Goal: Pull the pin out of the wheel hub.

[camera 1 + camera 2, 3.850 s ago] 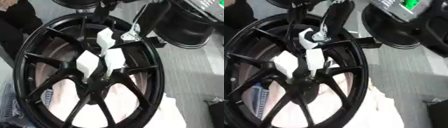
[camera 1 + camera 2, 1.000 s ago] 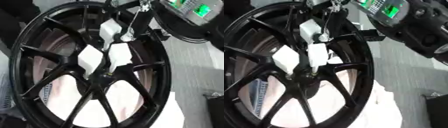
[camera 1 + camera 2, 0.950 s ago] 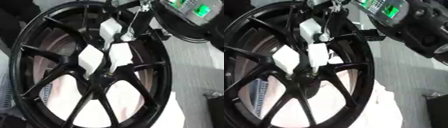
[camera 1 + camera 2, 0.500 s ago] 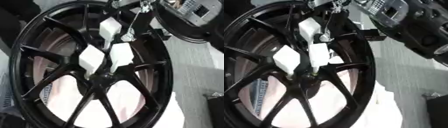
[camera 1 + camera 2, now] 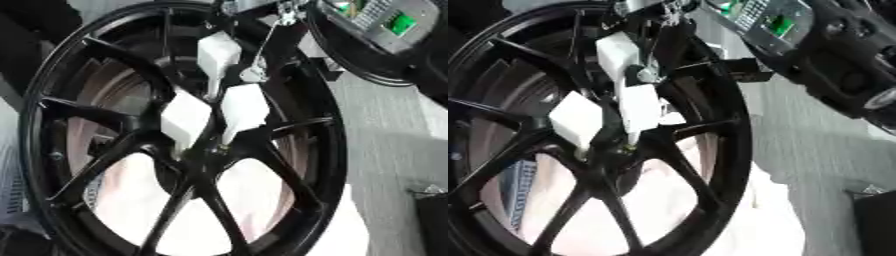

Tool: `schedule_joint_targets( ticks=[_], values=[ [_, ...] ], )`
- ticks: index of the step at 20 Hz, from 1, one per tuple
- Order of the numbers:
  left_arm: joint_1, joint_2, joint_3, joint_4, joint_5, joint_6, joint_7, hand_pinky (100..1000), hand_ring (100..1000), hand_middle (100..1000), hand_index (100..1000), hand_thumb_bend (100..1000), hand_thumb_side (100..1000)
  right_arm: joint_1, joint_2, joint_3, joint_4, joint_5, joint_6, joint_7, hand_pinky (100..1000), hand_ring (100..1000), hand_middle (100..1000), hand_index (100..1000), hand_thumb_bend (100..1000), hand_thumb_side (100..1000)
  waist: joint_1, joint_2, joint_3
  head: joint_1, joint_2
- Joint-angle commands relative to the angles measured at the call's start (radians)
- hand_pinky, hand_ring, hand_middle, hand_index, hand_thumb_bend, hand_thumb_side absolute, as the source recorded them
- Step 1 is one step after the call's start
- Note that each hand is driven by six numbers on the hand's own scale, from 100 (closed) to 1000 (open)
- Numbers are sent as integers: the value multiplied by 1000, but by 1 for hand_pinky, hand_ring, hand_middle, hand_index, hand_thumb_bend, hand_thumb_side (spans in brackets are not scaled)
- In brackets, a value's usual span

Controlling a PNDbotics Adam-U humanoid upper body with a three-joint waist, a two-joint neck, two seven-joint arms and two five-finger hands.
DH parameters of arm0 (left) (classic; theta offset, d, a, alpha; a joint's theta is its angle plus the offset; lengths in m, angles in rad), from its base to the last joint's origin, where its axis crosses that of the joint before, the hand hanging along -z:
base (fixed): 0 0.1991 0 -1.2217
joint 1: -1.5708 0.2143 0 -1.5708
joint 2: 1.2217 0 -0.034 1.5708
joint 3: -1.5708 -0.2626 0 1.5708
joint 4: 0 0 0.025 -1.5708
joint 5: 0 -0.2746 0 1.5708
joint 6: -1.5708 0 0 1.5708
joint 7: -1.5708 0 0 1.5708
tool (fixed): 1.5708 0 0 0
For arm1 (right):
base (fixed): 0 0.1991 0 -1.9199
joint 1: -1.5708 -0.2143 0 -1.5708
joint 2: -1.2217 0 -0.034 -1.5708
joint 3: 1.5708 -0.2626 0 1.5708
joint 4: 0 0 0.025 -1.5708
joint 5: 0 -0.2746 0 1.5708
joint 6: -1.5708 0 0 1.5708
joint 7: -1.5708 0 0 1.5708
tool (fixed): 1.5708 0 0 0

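The right hand [image 5: 243, 105] comes in from the upper right and reaches into the black wheel [image 5: 39, 115]. 3 separate white-headed pins stand in the wheel around the hub [image 5: 206, 162], which lies just below the hand's tips. Compared with 1 second ago, the wheel has turned a little, while the camera has stayed still. The hand itself has moved down and to the side, and has not risen from the hub.

I judge from this that the pull has not started, or is only starting. The pin should be the far white-headed one, beside the hand's tips, and it is in plain sight. I cannot tell how far the hand is closed, or whether it holds the pin. Below the hand, a white cloth [image 5: 354, 225] lies under the wheel.
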Motion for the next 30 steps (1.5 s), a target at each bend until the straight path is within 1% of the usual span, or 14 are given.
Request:
schedule_joint_targets(
  ticks=[1,3,4,10,14,17,18,19,20,23,26,28,30],
  values=[
    [-10,14,9,-17,1,-5,1,715,554,577,748,142,424,-20,-11,-15,-1,-10,3,-12,891,803,554,697,100,116,9,-19,0,1,-4],
    [-9,14,9,-17,1,-4,2,715,554,577,748,142,424,-21,-10,-17,0,-14,4,-25,884,791,515,657,100,100,9,-20,-1,1,-3],
    [-9,14,9,-17,0,-4,2,715,554,577,748,141,424,-22,-9,-19,1,-17,6,-34,878,779,485,620,100,100,9,-21,-2,1,-3],
    [-7,15,11,-17,0,-1,2,715,554,577,747,140,425,-33,-4,-26,7,-56,37,-86,845,726,399,506,100,100,11,-25,-5,2,-3],
    [-4,15,12,-17,-1,1,3,715,554,577,747,141,425,-46,-11,-44,1,-78,57,-102,843,709,375,468,100,100,12,-30,-9,3,-6],
    [-3,15,14,-17,0,1,4,715,554,577,747,141,424,-53,-26,-68,-9,-88,72,-104,846,700,361,446,100,100,13,-35,-11,4,-10],
    [-2,15,15,-17,0,1,5,715,554,577,747,141,424,-55,-31,-77,-12,-90,77,-104,844,696,358,442,100,168,14,-37,-13,4,-11],
    [-1,15,15,-17,0,2,5,715,554,577,747,141,423,-57,-37,-87,-14,-94,83,-105,843,695,355,442,100,100,15,-39,-14,5,-12],
    [0,15,15,-17,0,2,5,715,554,577,747,141,422,-60,-44,-99,-15,-100,89,-107,839,692,351,439,100,100,16,-41,-17,5,-12],
    [4,18,16,-17,0,3,6,715,554,577,747,142,420,-58,-78,-157,-20,-125,107,-136,832,685,335,430,100,100,21,-48,-27,9,-13],
    [8,22,17,-17,-1,3,7,715,555,577,747,141,417,-16,-151,-247,-38,-136,117,-198,841,690,330,430,100,100,28,-55,-43,16,-12],
    [10,24,18,-17,-1,2,8,715,555,577,747,140,416,55,-229,-321,-56,-134,117,-244,851,695,332,432,100,100,33,-58,-55,25,-12],
    [13,26,21,-17,-3,2,11,715,555,577,747,140,415,167,-321,-408,-77,-135,115,-299,860,701,337,437,100,100,39,-58,-66,35,-15]
  ],
)
